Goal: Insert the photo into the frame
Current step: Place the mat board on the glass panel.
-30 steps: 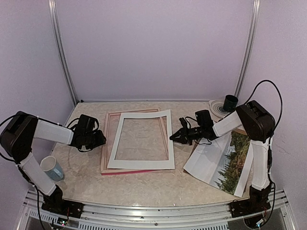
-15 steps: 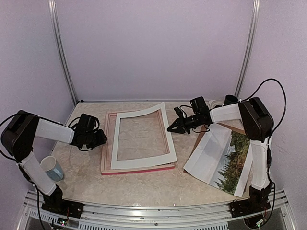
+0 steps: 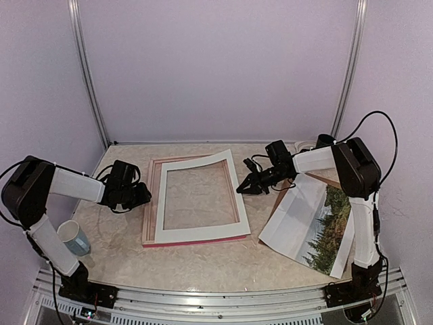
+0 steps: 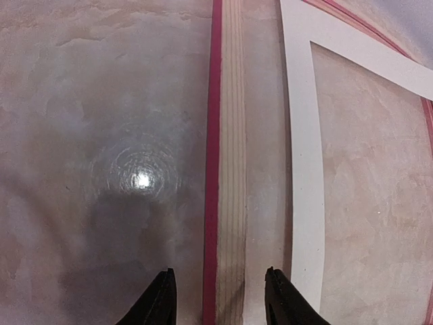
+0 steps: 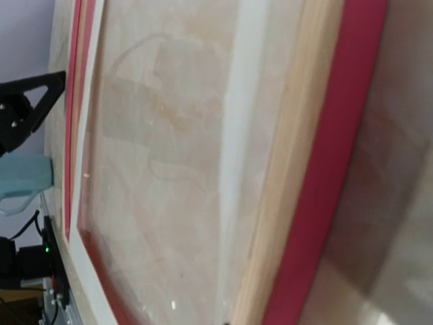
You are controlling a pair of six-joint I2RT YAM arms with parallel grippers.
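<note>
**Item: the frame** (image 3: pixel 149 203). Laid back-up on the surface, left of centre, with pale wood uppermost and a pink-red edge showing. A white mat (image 3: pixel 199 234) is laid askew over its opening.

**Item: the photo** (image 3: pixel 323 233). Laid flat at the right of the surface beside the right arm, well apart from the frame and not held.

**Item: left end effector** (image 3: pixel 143 197). Held partly open, with a finger on either side of the frame's left rail and a gap at each; nothing is gripped.

**Item: right end effector** (image 3: pixel 243 187). Closed narrow on the mat's right edge, as far as can be told from the overhead view.

**Step in hand (judged):** the mat is being handled over the frame, and the photo is not yet fetched.

**Next move (judged):** the opening must be freed or the mat squared. The thin mat should be moved slowly to avoid flexing, with the frame steadied from the left.
</note>
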